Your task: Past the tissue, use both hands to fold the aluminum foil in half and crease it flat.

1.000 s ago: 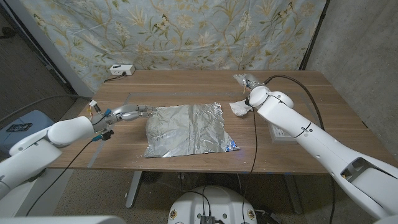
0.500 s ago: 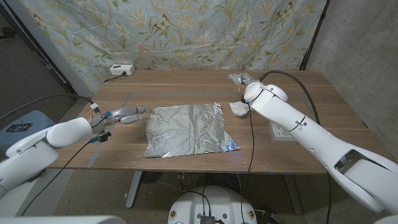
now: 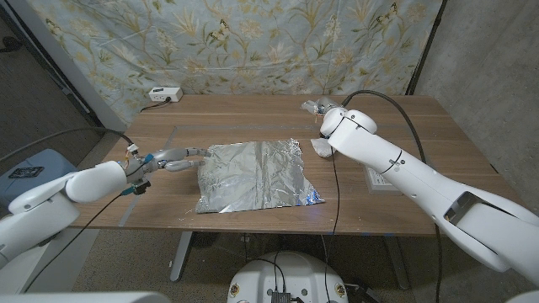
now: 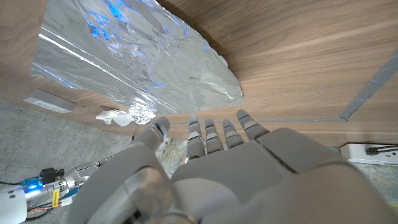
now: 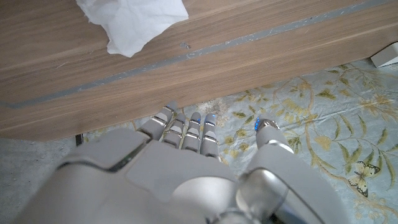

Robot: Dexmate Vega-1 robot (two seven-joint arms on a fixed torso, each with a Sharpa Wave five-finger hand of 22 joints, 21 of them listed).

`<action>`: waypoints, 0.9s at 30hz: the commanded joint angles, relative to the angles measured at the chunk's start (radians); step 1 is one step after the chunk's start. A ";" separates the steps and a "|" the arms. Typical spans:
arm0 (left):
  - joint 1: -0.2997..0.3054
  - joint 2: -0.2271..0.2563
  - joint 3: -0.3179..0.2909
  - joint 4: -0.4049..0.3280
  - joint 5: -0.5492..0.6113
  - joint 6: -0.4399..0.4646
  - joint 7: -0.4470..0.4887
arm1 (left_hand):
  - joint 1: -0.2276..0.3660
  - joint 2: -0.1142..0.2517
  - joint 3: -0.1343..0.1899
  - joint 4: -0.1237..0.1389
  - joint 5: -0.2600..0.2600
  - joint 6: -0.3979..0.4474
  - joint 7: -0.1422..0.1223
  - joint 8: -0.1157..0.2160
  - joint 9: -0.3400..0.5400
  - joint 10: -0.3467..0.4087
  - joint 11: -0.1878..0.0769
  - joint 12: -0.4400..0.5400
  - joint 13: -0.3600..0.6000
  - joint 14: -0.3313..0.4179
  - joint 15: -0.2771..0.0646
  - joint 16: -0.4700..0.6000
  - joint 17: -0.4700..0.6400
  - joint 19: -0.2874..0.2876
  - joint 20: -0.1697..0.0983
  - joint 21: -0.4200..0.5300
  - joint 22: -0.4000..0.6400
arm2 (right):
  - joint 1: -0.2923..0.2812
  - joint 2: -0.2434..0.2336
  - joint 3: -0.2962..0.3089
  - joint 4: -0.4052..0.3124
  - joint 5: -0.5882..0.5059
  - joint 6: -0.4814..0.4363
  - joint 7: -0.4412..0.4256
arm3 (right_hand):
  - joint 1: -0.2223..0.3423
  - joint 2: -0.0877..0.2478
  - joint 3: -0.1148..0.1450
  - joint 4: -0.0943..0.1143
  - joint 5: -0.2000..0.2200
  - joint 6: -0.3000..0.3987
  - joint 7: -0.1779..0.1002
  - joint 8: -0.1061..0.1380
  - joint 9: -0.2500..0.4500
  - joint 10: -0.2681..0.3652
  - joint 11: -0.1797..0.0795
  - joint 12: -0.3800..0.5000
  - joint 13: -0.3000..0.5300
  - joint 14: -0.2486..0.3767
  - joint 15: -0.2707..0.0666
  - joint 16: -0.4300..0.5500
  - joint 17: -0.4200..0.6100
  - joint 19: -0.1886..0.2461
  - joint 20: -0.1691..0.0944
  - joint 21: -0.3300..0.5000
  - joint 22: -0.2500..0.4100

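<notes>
**Foil lies unfolded at mid-table, both hands empty beside it**

A wooden table (image 3: 253, 215) stands before a hanging floral cloth (image 3: 253, 42), with grey floor showing under its near edge.

Nearest the camera, in the lower middle of the head view, the aluminum foil (image 3: 257, 175) lies spread flat on the table as a single crinkled sheet, its near edge close to the table's front edge. It shows no fold.

At the left of the frame, level with the far part of the sheet, the left hand (image 3: 178, 157) reaches in from the lower left corner on its white arm. Its fingers are stretched out toward the foil's far left corner, their tips just beside the sheet's edge, and it holds nothing; whether they touch the foil cannot be told. The left wrist view shows the same hand (image 4: 205, 162) with fingers extended and slightly apart above the wood.

On the right part of the table sits a flat white box (image 3: 383, 180), partly covered by the right arm.

Further back, right of the foil's far right corner, a crumpled white tissue (image 3: 322, 148) rests on the table, close beside the sheet.

Beyond it, right of centre in the upper frame, the right hand (image 3: 318, 107) hovers over the table's far part, fingers straight and released, gripping nothing.

At the far left corner of the table lies a white power strip (image 3: 164, 94).
</notes>
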 commanded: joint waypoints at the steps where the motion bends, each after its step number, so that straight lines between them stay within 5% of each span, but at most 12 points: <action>1: 0.002 0.054 0.039 -0.018 0.058 0.013 0.003 | -0.029 0.003 0.005 0.052 -0.005 -0.002 -0.002 0.001 0.004 -0.008 0.002 -0.002 0.003 -0.014 0.009 -0.004 0.005 -0.020 0.009 -0.008 0.003 | 0.039 0.027 -0.060 -0.003 -0.043 -0.086 0.013 | 0.016 -0.002 0.002 -0.012 0.005 0.010 0.005 0.004 0.002 0.015 0.002 0.005 0.005 -0.001 0.007 0.001 0.003 -0.019 0.005 -0.005 0.004; 4: 0.000 0.068 0.051 -0.020 0.064 0.019 0.005 | -0.046 0.004 0.012 0.084 -0.007 -0.011 -0.006 -0.002 0.003 -0.015 0.004 -0.006 0.003 -0.023 0.011 -0.006 0.005 -0.030 0.012 -0.009 0.004 | 0.044 0.036 -0.067 -0.001 -0.047 -0.098 0.013 | 0.025 -0.004 0.001 -0.016 0.004 0.025 0.010 0.009 0.002 0.032 0.004 0.010 0.005 0.001 0.010 0.002 0.003 -0.039 0.014 -0.006 0.004; 10: -0.004 0.090 0.070 -0.023 0.067 0.039 0.015 | -0.055 0.003 0.018 0.099 -0.008 -0.014 -0.006 -0.002 0.003 -0.022 0.000 -0.008 0.002 -0.029 0.013 -0.007 0.004 -0.039 0.010 -0.011 0.004 | 0.059 0.061 -0.092 0.016 -0.064 -0.124 0.000 | 0.056 -0.006 0.000 -0.023 0.004 0.073 0.033 0.018 0.002 0.083 0.024 0.018 0.005 0.002 0.043 0.002 0.003 -0.125 0.045 -0.004 0.004; 16: -0.008 0.118 0.091 -0.023 0.060 0.052 0.018 | -0.065 0.002 0.025 0.113 -0.010 -0.008 -0.008 0.001 0.003 -0.013 -0.003 -0.004 0.002 -0.026 0.006 -0.005 0.003 -0.046 0.009 -0.012 0.004 | 0.082 0.076 -0.126 0.039 -0.074 -0.134 0.003 | 0.096 -0.008 0.007 -0.032 0.004 0.120 0.044 0.030 0.002 0.141 0.029 0.028 0.004 0.021 0.052 0.009 0.003 -0.136 0.053 0.003 0.004; 27: -0.018 0.176 0.135 -0.027 0.036 0.072 0.035 | -0.079 0.002 0.033 0.127 -0.012 -0.003 -0.011 0.003 0.003 0.000 -0.004 0.000 0.002 -0.021 0.001 -0.003 0.002 -0.058 0.002 -0.014 0.004 | 0.115 0.094 -0.181 0.085 -0.107 -0.154 0.010 | 0.114 -0.011 0.009 -0.033 0.003 0.134 0.047 0.031 0.002 0.153 0.029 0.026 0.004 0.029 0.050 0.011 0.003 -0.133 0.053 0.007 0.004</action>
